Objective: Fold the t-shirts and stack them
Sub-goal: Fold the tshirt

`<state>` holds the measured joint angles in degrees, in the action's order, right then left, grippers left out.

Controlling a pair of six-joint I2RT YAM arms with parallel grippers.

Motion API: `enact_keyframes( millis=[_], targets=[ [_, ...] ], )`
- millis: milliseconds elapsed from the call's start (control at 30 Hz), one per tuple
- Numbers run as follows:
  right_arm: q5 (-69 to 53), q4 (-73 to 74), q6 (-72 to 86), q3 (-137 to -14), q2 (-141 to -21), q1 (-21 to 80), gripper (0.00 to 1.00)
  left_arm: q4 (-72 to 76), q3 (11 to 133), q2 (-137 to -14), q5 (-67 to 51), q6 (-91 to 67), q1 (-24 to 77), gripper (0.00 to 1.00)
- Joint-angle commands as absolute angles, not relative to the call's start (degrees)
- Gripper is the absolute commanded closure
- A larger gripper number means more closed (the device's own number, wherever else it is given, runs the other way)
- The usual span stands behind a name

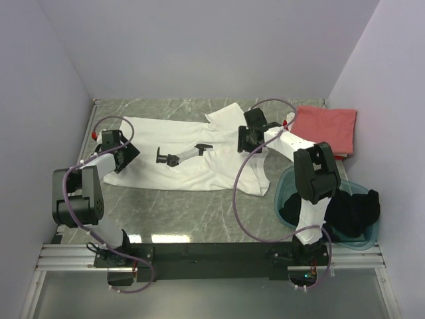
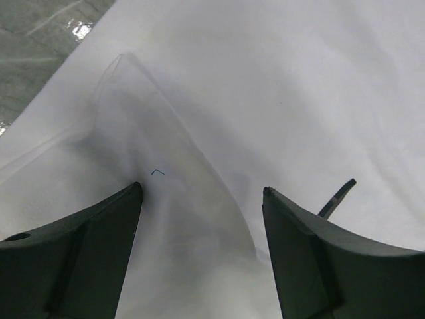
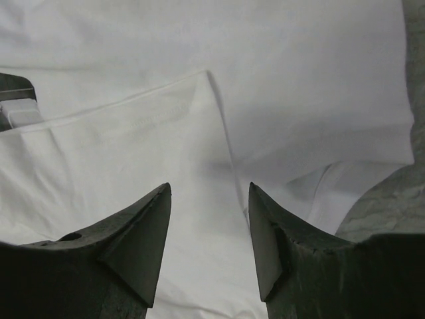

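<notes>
A large white t-shirt (image 1: 192,149) with a dark graphic (image 1: 180,155) lies spread across the marble table. My left gripper (image 1: 126,157) hovers over the shirt's left end. Its jaws (image 2: 200,193) are open astride a raised fold of white cloth (image 2: 166,166), gripping nothing. My right gripper (image 1: 248,141) sits over the shirt's right side. Its jaws (image 3: 209,191) are open above a folded-over flap (image 3: 146,153). A folded salmon-pink t-shirt (image 1: 325,125) lies at the back right on a red one (image 1: 342,157). A black t-shirt (image 1: 355,211) fills the tub.
The translucent teal tub (image 1: 287,189) stands at the front right beside my right arm. Walls close in the table on the left, back and right. Bare marble (image 1: 179,212) shows in front of the white shirt and in a strip behind it.
</notes>
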<state>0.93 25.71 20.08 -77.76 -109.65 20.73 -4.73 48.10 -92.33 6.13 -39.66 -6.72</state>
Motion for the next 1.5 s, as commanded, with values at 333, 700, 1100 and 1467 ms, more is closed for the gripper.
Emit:
enact_keyframes(
  millis=[333,700,1100,1467],
  targets=[
    [0.2,27.9,19.5,-79.5,-115.0,20.4,0.47,-1.6,47.6,-92.6,1.9,-38.9,-9.1,0.21],
    [0.4,28.3,19.2,-78.9,-114.6,20.5,0.74,-1.3,46.5,-91.9,0.6,-38.6,-11.3,0.20],
    [2.6,28.3,19.2,-77.3,-111.5,20.2,0.68,-1.1,46.1,-92.1,0.4,-38.5,-12.2,0.20],
    [0.7,27.4,18.5,-75.6,-109.5,20.3,0.68,-1.0,46.0,-92.4,0.4,-38.1,-12.4,0.20]
  ],
)
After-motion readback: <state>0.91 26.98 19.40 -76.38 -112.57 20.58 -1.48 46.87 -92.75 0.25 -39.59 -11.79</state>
